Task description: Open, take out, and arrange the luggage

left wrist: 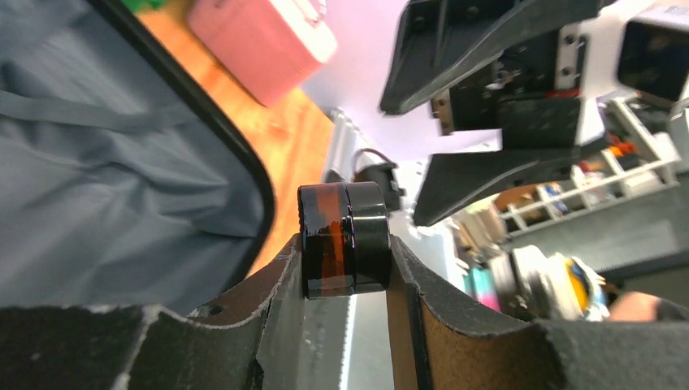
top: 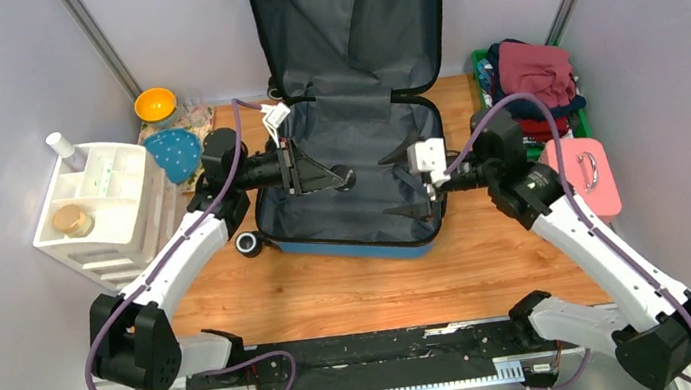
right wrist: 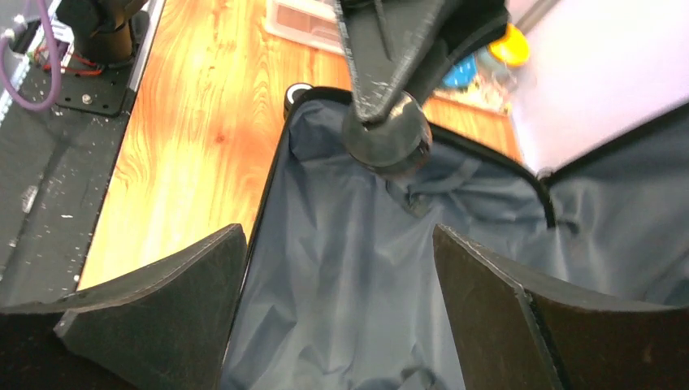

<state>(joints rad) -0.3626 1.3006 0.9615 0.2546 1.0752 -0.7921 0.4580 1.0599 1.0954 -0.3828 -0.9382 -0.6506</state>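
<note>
Matt cloth lines the luggage [top: 355, 219]; glossy black jar [left wrist: 345, 240]; smooth wooden table [top: 334, 287]

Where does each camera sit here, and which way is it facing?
Top external: above and behind the robot, looking down on the open luggage; left arm and right arm both show.
Left wrist: on the left arm, looking along the left pincer, shut on a black jar, towards the right pincer.
Right wrist: on the right arm, looking over the grey lining at the left pincer; its own open fingers frame the view.
Shared: both wrist views show the jar and lining.
</note>
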